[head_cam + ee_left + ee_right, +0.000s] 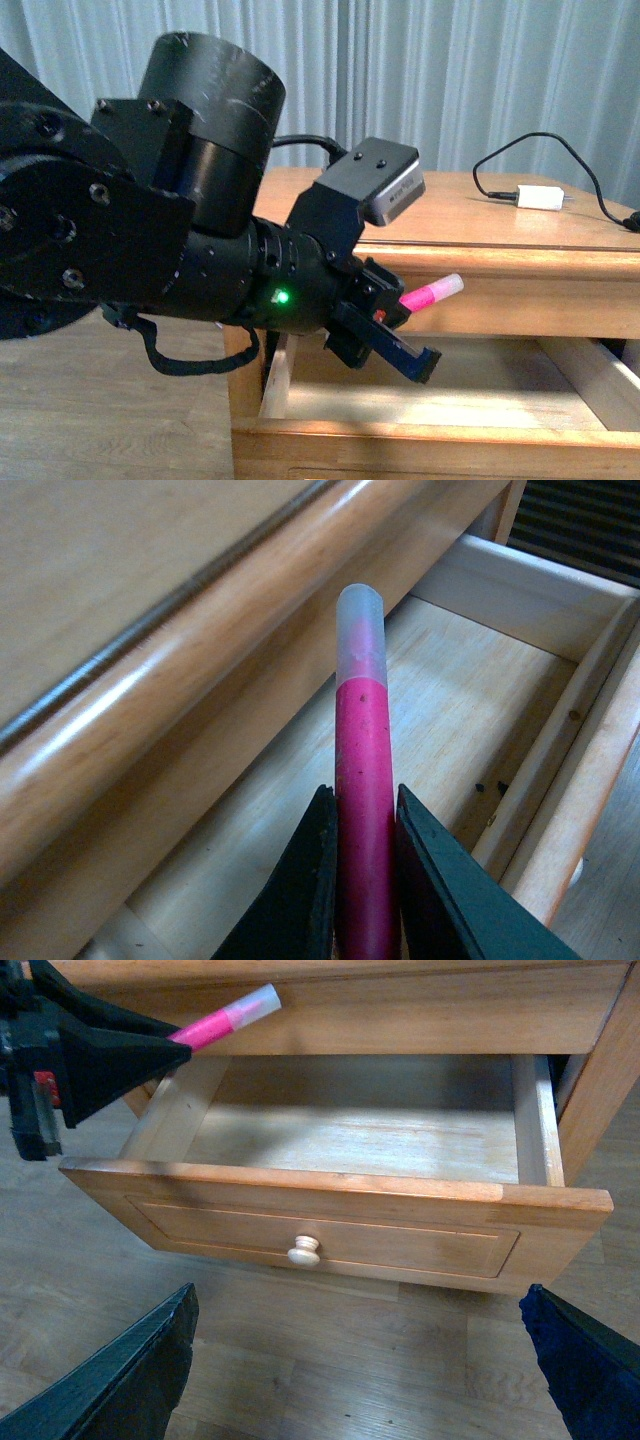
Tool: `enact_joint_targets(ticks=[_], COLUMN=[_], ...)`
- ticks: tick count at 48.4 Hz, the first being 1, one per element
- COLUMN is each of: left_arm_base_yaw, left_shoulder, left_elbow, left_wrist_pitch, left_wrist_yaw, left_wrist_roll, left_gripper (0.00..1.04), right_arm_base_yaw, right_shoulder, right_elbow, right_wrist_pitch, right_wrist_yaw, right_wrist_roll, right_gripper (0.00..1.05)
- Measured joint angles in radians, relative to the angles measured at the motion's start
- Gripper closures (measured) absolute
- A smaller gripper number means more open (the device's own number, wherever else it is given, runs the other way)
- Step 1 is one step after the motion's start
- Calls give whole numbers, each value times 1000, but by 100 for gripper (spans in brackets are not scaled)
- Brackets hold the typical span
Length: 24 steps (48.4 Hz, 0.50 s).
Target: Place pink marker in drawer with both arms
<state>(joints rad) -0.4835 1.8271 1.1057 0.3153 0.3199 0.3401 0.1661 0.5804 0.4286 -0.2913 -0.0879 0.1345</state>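
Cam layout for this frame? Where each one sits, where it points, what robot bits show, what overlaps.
Front: on the body between the arms, facing the desk; left arm and left gripper fill the left side.
Left wrist: on the left wrist, looking along its fingers into the drawer.
Right wrist: outside the drawer, facing its knob; right gripper open, both fingers showing.
Shared: all three show the pink marker held above the open drawer.
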Motion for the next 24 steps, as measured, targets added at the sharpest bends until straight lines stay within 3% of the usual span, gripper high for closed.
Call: enact_joint_targets(ticks=[13, 24], left_arm_base_yaw=[-19, -32], left_shoulder=[70, 50], left_elbow=[39, 27], left_wrist_pitch=[11, -15], left_wrist_yaw=[-61, -105], left_wrist_roll=[7, 15], left_gripper=[90, 46], right_arm_base_yaw=[0, 0], right_shoulder=[0, 0], right_elbow=[0, 0], right_wrist_pitch=[0, 0], right_wrist_yaw=[0, 0], right_wrist_roll=[0, 0], right_gripper=[8, 8])
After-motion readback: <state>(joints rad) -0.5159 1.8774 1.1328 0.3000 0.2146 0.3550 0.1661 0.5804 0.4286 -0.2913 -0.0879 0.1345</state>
